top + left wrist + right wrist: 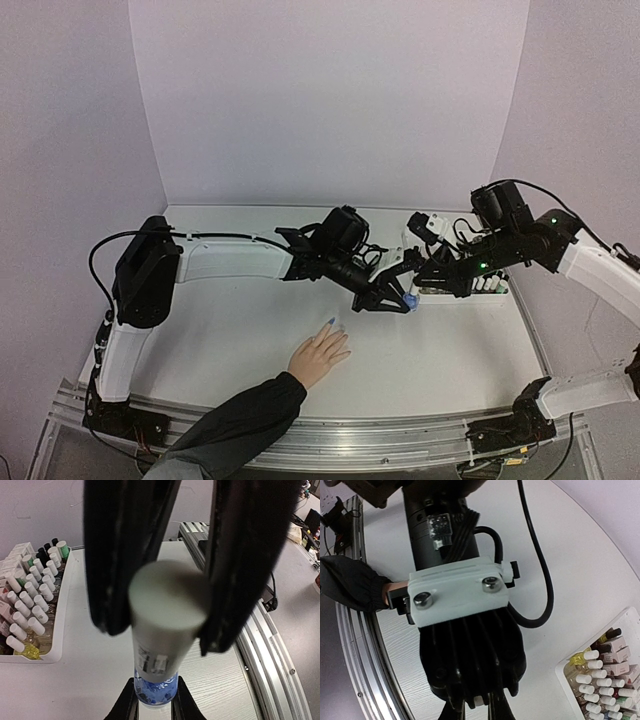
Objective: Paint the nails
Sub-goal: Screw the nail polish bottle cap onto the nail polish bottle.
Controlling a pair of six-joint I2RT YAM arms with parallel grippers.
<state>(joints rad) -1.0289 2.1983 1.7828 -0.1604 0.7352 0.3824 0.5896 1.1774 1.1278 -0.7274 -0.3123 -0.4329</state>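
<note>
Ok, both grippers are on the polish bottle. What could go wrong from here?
1. The right gripper clamps the white cap, while the left gripper pinches the blue bottle with its fingertips only. Twisting the cap off could make the bottle slip or tilt.
2. The bottle hangs above the table. Once open, polish may spill.
3. The hand lies near the grippers, so a dropped bottle might hit it.

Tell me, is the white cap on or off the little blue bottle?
On: white round cap meets blue glass bottle, no gap showing.
</note>
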